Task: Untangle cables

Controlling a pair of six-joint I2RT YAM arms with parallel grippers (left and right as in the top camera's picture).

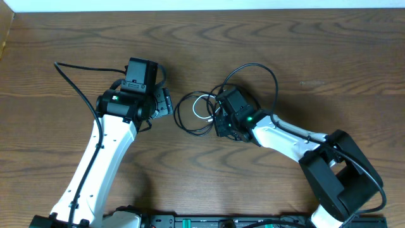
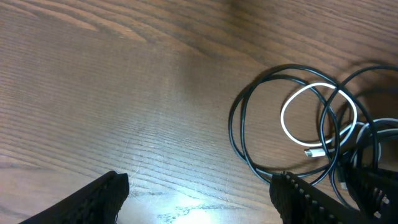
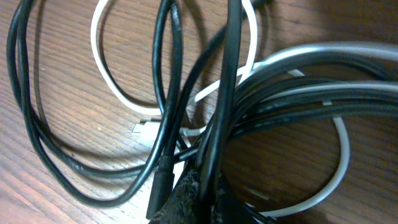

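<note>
A tangle of thin cables lies at the table's middle: black cables (image 1: pixel 190 117) in loops and one white cable (image 1: pixel 201 107) coiled inside them. My right gripper (image 1: pixel 223 123) sits on the tangle's right side and is shut on a black cable (image 3: pixel 227 93) that runs up between its fingertips (image 3: pixel 200 196). The white cable (image 3: pixel 112 87) loops behind the black ones there. My left gripper (image 1: pixel 166 101) is open and empty, just left of the tangle. In the left wrist view its fingers (image 2: pixel 199 199) hover over bare wood, with the black loops (image 2: pixel 239 134) and white loop (image 2: pixel 292 102) to the right.
A thicker black arm cable (image 1: pixel 73 79) trails from the left arm over the table's left side. A large black loop (image 1: pixel 266 73) rises behind the right gripper. The table's far edge (image 1: pixel 202 9) runs along the top.
</note>
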